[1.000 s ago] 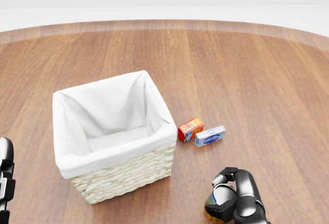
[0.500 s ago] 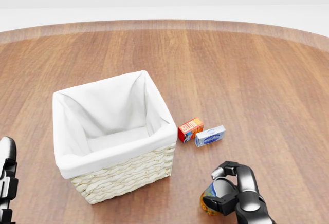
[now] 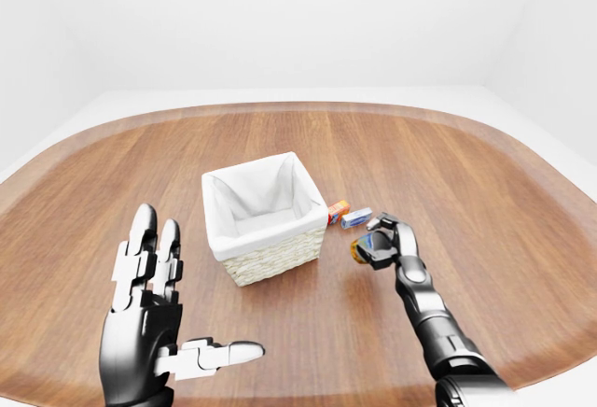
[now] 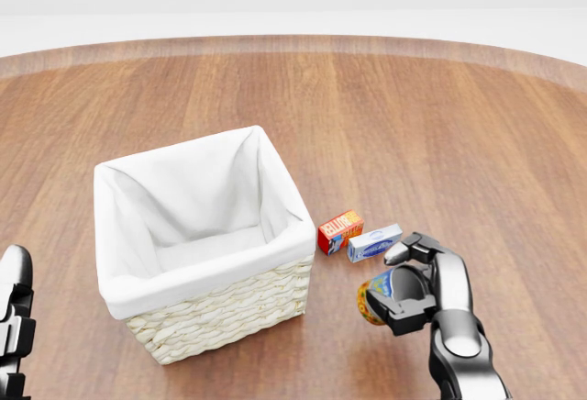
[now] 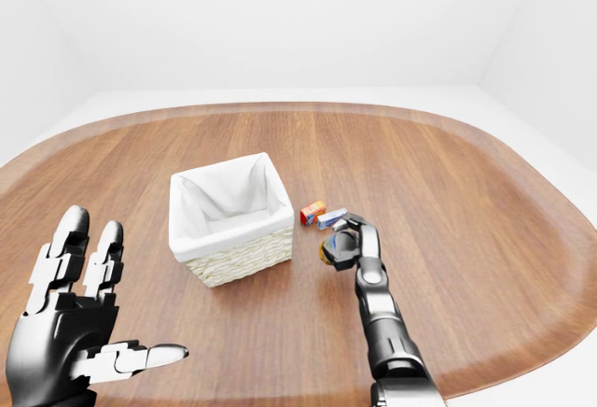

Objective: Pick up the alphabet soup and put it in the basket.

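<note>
The right hand (image 4: 404, 292) has its three fingers curled round the alphabet soup (image 4: 373, 297), a small can lying on its side in the grip with its yellow and blue label showing at the hand's nine o'clock side. In the eye views the can looks to be carried clear of the table (image 3: 485, 183), so the pick-up seems done, though how high it hangs cannot be told.

Just past the hand, at about twelve o'clock in the head view, lie a white-and-blue box (image 4: 374, 243) and, touching or nearly touching it at its ten o'clock, a red-and-orange box (image 4: 339, 231); both sit on the wood and are no part of the job.

The basket (image 4: 218, 313) stands at nine to ten o'clock of the hand, near but apart from it, its white cloth lining open and nothing inside. What is left, by my reckoning, is the carry over the near rim and the release into the lining.

The left hand (image 3: 154, 332) is spread wide and holds nothing, low at the left of the left-eye view, well apart from everything else.
</note>
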Motion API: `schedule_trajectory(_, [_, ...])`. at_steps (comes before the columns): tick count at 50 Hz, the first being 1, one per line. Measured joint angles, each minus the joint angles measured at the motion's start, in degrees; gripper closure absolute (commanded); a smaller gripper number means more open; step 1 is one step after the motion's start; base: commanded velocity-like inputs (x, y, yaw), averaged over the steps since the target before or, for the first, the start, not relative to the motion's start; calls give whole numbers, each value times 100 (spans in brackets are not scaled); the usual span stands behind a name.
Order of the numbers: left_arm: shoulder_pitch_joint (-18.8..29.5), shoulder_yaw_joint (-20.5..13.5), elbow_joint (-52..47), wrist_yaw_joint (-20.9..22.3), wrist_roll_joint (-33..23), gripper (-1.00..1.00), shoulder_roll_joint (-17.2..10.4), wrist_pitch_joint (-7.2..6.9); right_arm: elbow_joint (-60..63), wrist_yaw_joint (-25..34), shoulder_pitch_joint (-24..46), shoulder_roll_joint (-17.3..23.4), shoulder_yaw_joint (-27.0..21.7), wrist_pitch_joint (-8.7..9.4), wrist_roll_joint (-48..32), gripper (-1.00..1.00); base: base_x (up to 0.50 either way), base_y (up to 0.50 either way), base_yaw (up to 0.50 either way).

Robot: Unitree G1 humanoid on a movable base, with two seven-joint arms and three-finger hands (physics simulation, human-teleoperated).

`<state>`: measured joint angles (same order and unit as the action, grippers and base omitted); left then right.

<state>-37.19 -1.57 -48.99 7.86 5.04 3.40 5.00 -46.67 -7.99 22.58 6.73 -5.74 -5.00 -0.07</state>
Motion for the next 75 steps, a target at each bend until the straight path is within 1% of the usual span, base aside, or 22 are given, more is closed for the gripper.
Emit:
schedule_trajectory(7, [29, 1, 8, -14, -10, -100, -11, 0, 1127, 80, -328, 11, -50, 6, 170, 100, 0, 0, 0])
schedule_trajectory(10, [41, -1, 11, -17, -15, -100, -12, 0, 1594, 106, -460, 9, -73, 62, 219, 100, 0, 0, 0])
schedule_trajectory(16, [84, -2, 34, -26, -33, -100, -15, 0, 2476, 164, -704, -6, -124, 277, 291, 100, 0, 0, 0])
schedule_trajectory(26, [136, 5, 81, -46, -59, -100, -23, 0, 3405, 218, -939, -35, -179, 572, 328, 100, 0, 0, 0])
schedule_trajectory(36, [124, 20, 97, -60, -63, -100, -36, 0, 4333, 258, -1126, -89, -191, 1000, 326, 100, 0, 0, 0])
schedule_trajectory(49, [105, 34, 93, -63, -55, -100, -48, 0, 5645, 316, -1209, -178, -119, 1000, 174, 100, 0, 0, 0])
schedule_trajectory(58, [102, 52, 83, -76, -57, -100, -63, 0, 6430, 319, -1065, -222, -37, 1000, 61, 100, 0, 0, 0])
schedule_trajectory(65, [99, 60, 75, -79, -53, -100, -71, 0, 6615, 290, -863, -284, 83, 1000, -17, 100, 0, 0, 0])
schedule_trajectory(75, [105, 50, 63, -69, -39, -100, -70, 0, 6396, 206, -422, -392, 284, 1000, -157, 100, 0, 0, 0])
